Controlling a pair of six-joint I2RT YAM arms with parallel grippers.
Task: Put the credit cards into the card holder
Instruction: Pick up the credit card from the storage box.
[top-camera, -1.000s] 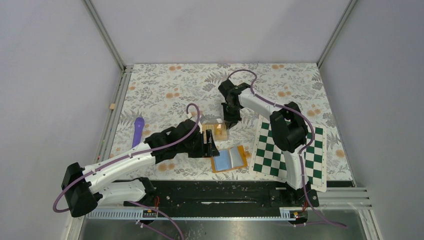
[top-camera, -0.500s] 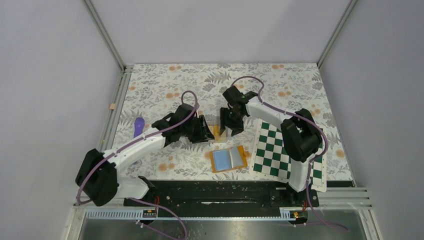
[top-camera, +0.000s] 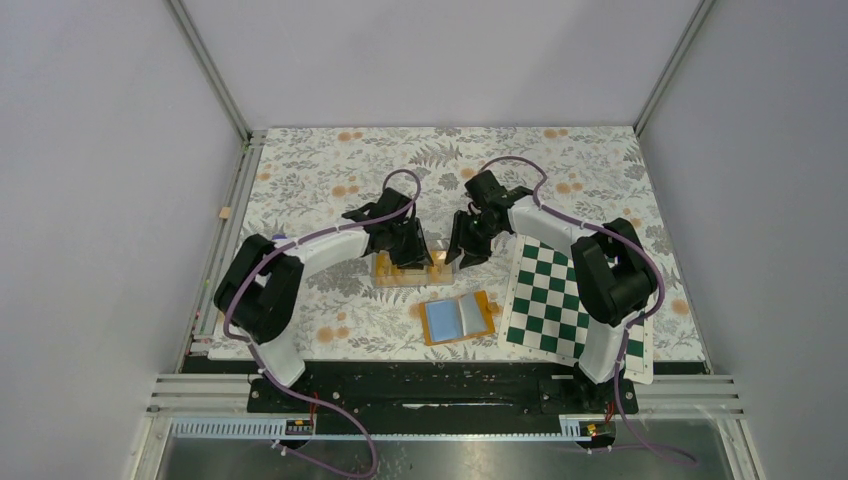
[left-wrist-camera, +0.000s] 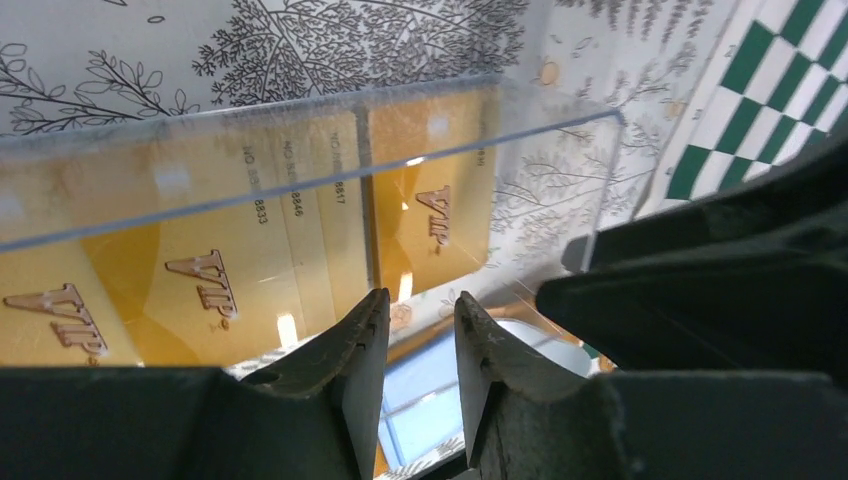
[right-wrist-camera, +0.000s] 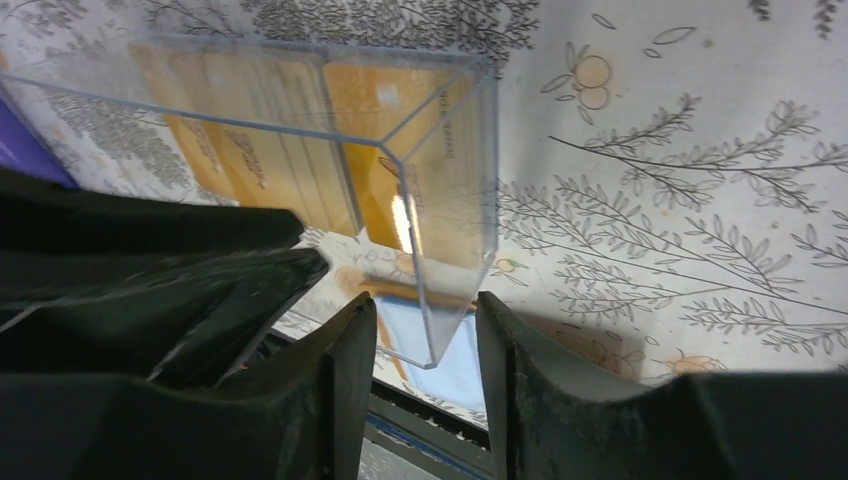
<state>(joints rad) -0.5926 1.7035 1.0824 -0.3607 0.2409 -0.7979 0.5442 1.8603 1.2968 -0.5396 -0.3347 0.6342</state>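
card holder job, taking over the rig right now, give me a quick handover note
left hand: open with a narrow gap, fingers straddling the near wall of the clear box; no firm grip visible.
right hand: open, fingers either side of a box corner.
credit cards: those in view lie overlapped inside the box.
card holder: lies open close to the box, blue pockets up, no card seen in it.
done: nothing loaded.
left: get the cards out and slide them into the pockets.

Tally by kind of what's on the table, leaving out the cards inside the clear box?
Clear plastic box: 1
Orange wallet: 1
Chequered board: 1
Purple object: 1
Total: 4
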